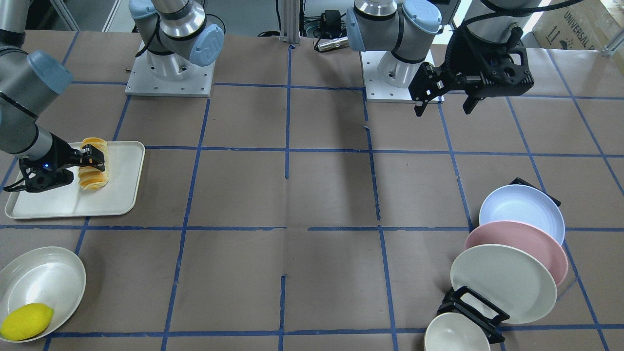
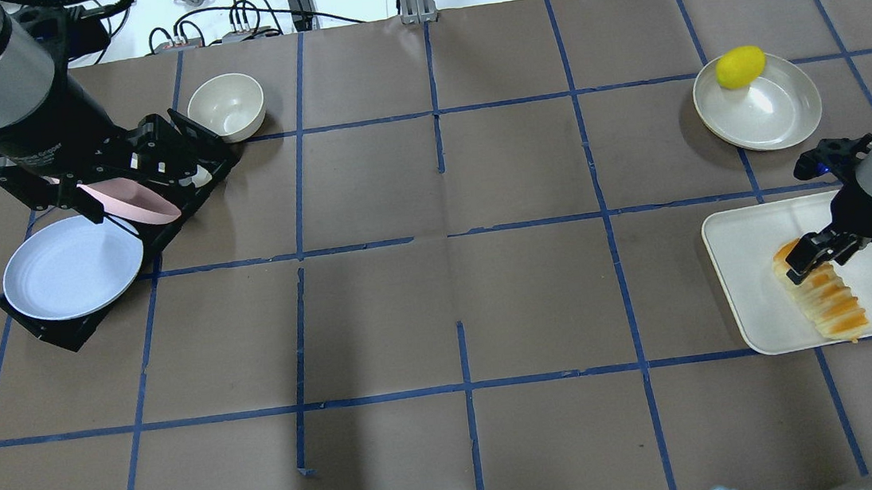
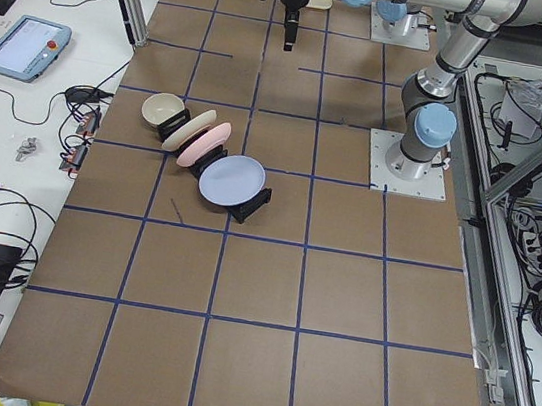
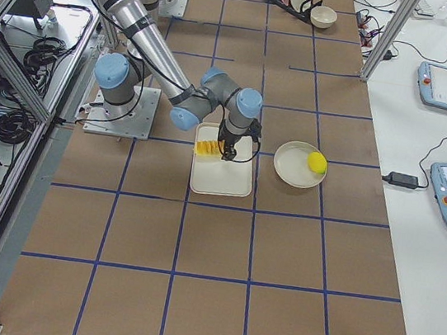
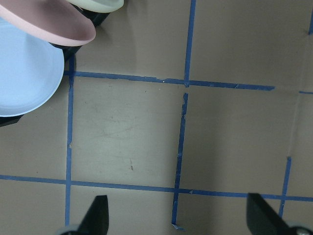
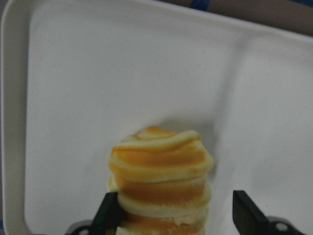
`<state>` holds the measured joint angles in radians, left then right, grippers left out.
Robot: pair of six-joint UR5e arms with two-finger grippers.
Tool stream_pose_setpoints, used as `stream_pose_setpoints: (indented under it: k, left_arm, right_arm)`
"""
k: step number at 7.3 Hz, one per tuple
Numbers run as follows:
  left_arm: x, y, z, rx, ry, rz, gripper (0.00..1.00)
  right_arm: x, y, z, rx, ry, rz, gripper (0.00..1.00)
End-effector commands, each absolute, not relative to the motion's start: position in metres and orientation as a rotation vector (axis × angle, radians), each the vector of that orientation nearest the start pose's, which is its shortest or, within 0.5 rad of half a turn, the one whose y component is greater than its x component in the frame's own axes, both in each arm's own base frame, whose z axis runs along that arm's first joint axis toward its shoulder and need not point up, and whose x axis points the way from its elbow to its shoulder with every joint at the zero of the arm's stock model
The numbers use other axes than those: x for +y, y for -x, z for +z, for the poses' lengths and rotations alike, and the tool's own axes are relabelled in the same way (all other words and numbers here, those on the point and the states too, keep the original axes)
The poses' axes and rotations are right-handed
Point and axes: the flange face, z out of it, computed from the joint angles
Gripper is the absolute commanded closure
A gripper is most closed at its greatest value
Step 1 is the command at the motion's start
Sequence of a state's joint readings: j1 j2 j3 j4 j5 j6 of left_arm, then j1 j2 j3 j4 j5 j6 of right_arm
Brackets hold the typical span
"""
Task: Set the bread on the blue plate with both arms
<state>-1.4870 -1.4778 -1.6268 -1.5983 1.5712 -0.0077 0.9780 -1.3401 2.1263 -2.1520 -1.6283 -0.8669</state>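
The bread [image 1: 92, 170], an orange and pale striped loaf, lies on a cream tray [image 1: 117, 190] and also shows in the overhead view [image 2: 829, 299]. My right gripper [image 1: 94, 158] is low over one end of it, jaws open on either side. In the right wrist view the bread [image 6: 161, 171] sits between the fingertips [image 6: 110, 210]; one touches it and the other stands apart. The blue plate [image 1: 521, 212] leans in a black rack and shows in the overhead view [image 2: 72, 266]. My left gripper [image 1: 443, 102] hangs open and empty above the table, beside the rack. Its fingertips [image 5: 98, 215] are wide apart.
A pink plate [image 1: 516, 243], a cream plate [image 1: 502, 282] and a small bowl [image 1: 451, 334] stand in the same rack [image 1: 470, 307]. A yellow lemon [image 1: 27, 321] lies in a cream dish [image 1: 44, 278] near the tray. Brown paper with blue tape lines covers the table.
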Motion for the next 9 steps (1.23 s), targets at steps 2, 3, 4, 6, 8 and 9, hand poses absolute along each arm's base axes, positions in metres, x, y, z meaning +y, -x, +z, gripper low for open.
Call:
stream_pose_setpoints:
  k: [2, 3, 4, 6, 8, 9]
  left_arm:
    - [-0.463, 0.084, 0.498, 3.135, 0.125, 0.000, 0.00]
    - [-0.465, 0.072, 0.499, 3.136, 0.128, -0.002, 0.00]
    - [-0.464, 0.070, 0.499, 3.135, 0.132, -0.004, 0.00]
    - [-0.464, 0.071, 0.500, 3.137, 0.132, -0.007, 0.00]
    - [-0.464, 0.073, 0.499, 3.142, 0.125, -0.003, 0.00]
    - [-0.465, 0.069, 0.499, 3.140, 0.140, -0.003, 0.00]
  right_arm:
    - [-0.439, 0.144, 0.177, 2.998, 0.366, 0.318, 0.12]
    - [-0.438, 0.145, 0.177, 3.000, 0.359, 0.319, 0.12]
    - [-0.438, 0.146, 0.177, 3.000, 0.352, 0.314, 0.21]
    - [-0.435, 0.145, 0.178, 2.990, 0.338, 0.341, 0.95]
    - [-0.435, 0.144, 0.178, 2.986, 0.340, 0.343, 0.95]
    - [-0.434, 0.143, 0.180, 2.984, 0.338, 0.350, 0.95]
